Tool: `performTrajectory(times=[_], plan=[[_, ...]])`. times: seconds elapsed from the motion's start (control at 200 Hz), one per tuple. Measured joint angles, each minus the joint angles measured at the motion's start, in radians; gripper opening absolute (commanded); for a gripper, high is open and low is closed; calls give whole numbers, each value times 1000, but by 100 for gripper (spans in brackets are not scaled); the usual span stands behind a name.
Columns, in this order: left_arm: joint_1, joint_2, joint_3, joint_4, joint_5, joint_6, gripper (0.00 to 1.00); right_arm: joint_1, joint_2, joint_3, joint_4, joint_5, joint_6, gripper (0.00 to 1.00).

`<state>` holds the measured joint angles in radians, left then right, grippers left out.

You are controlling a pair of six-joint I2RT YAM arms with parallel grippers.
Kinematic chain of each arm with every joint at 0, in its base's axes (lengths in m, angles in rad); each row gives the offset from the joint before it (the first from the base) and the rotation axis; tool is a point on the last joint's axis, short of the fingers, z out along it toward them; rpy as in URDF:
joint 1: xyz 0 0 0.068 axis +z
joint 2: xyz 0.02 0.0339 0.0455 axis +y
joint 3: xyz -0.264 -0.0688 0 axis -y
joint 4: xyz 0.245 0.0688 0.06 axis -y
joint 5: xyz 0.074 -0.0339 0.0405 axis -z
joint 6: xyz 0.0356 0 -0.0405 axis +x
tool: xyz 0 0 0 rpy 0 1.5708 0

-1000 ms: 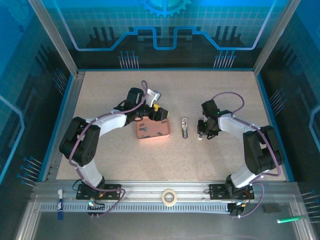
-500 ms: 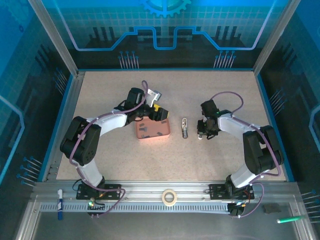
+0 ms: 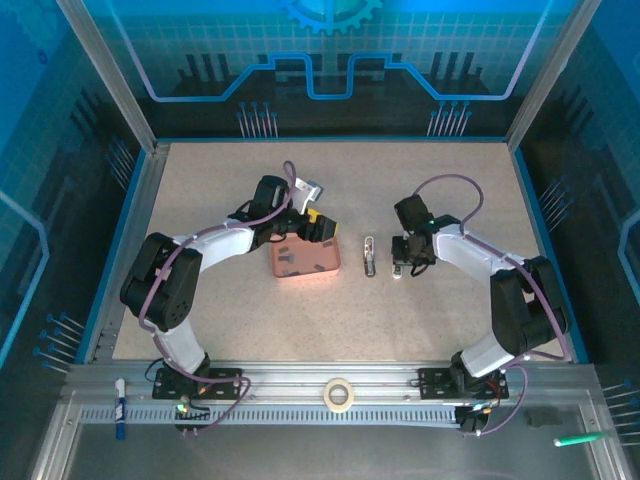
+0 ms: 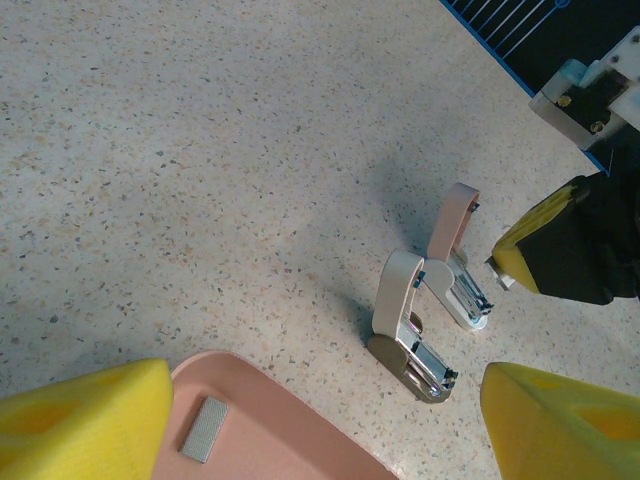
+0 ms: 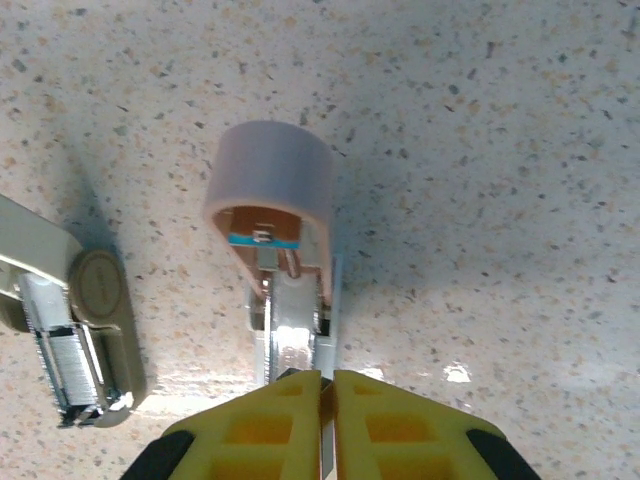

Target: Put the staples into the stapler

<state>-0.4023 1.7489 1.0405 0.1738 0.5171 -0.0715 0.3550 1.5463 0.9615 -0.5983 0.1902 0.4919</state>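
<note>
A speckled table (image 3: 450,190) is being viewed from above, with a pink tray (image 3: 300,274) being shown near its middle. The left gripper (image 3: 320,228) is being held over the tray's 1 o'clock corner. Its yellow fingers (image 4: 90,420) are being kept wide apart, with nothing gripped between them. One of the staples (image 4: 205,430), a small grey strip, is being seen lying flat inside the tray, at 7 o'clock in the left wrist view. At 3 o'clock from the tray, a beige stapler (image 3: 370,257) is lying hinged open on the table. Just beyond it, again toward 3 o'clock, a pink stapler (image 5: 270,170) is lying open as well. The right gripper (image 5: 325,385) is being held at the open end of the pink stapler's metal channel, with its jaws being pressed together. A thin grey sliver is being shown between the pads; what it is cannot be told.
</note>
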Motion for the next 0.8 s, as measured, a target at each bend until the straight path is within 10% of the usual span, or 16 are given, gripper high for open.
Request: performTrajectory(times=[0.55, 0.8], plan=[[-3, -1, 3, 22, 60, -38, 78, -43, -234, -25, -146, 29, -4, 15], [-18, -50, 3, 56, 53, -73, 78, -148, -336, -47, -177, -70, 26, 32]])
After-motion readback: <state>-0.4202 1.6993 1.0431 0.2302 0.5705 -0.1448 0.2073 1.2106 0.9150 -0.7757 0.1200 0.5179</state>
